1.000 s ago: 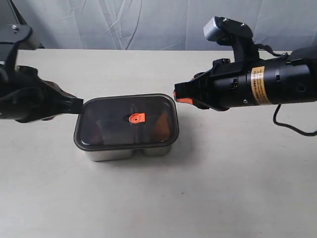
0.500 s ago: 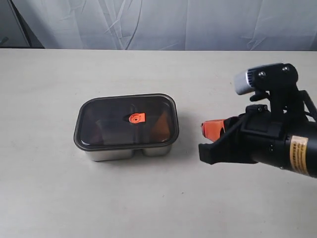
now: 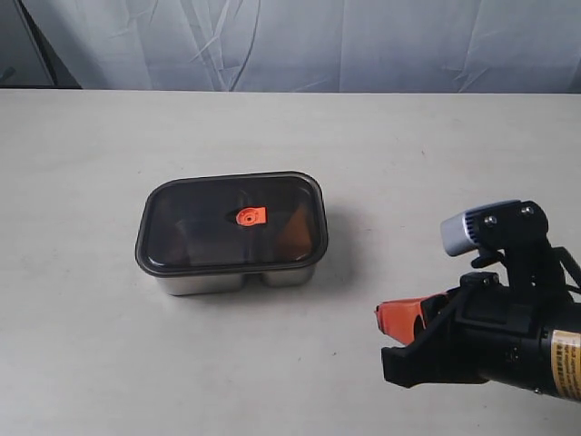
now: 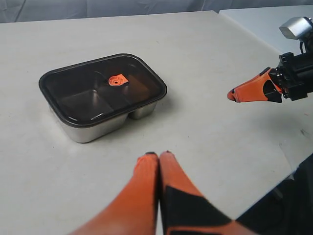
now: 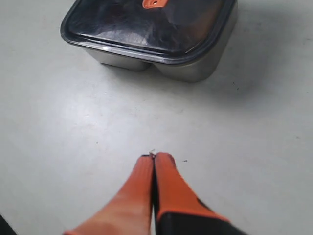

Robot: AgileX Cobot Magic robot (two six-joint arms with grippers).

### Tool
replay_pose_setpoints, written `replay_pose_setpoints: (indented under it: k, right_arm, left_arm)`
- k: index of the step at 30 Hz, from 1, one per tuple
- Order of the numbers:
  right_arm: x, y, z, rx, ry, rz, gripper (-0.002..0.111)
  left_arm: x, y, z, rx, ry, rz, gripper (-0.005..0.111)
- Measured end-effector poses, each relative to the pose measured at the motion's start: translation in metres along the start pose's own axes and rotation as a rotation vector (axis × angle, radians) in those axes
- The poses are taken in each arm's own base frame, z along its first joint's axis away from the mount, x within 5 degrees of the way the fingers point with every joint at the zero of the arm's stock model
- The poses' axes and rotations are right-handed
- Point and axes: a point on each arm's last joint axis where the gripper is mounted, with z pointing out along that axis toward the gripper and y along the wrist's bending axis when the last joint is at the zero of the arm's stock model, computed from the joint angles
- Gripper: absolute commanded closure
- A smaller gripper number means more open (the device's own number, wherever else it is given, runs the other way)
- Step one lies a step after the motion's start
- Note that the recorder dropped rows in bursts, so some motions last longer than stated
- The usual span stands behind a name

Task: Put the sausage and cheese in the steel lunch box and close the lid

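A: Well, where does the box sit?

B: Near the middle of the table. The lid lies flat on its rim and covers both compartments. An orange tab sits at the lid's centre.

A: And the food?

B: Through the dark plastic an orange-brown wedge, the cheese, shows in the smaller compartment, the one on the right in the exterior view. The sausage cannot be made out, since the larger compartment reads only as dark.

A: How is the left gripper?

B: Clenched. Its two orange fingers press together along their inner edges and grasp nothing. Its wrist view shows it above bare table, well apart from the box, with its tips pointing roughly toward the box.

A: And the right gripper?

B: Clenched too, fingers touching and empty. In the exterior view it is at the lower right with its orange tips pointing left, above the table and well apart from the box. Its own camera sees the box's near steel wall beyond the tips, with a stretch of bare table between.

A: Does either gripper touch the box?

B: No, both are clear of it. A pale cloth hangs behind the table's far edge
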Motion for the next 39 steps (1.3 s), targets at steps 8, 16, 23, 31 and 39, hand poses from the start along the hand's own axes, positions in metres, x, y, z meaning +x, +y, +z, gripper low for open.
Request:
replay_pose_setpoints:
  k: [8, 16, 23, 31, 39]
  right_arm:
    - [0.0, 0.0, 0.0, -0.004, 0.002, 0.004, 0.109]
    - [0.0, 0.0, 0.0, -0.004, 0.002, 0.004, 0.109]
    - [0.0, 0.001, 0.0, -0.006, 0.003, 0.004, 0.109]
    - [0.0, 0.001, 0.0, -0.006, 0.003, 0.004, 0.109]
    - [0.0, 0.001, 0.0, -0.008, 0.003, 0.004, 0.109]
  left_arm:
    - [0.0, 0.002, 0.0, -0.022, 0.0, 0.042, 0.107]
    - [-0.023, 0.009, 0.006, -0.18, -0.32, 0.101, 0.107]
    - [0.006, 0.04, 0.052, -0.316, -0.428, -0.021, 0.107]
    - [0.052, 0.066, 0.086, -0.352, -0.404, -0.163, 0.107]
    - [0.059, 0.071, 0.089, -0.412, -0.36, -0.039, 0.107]
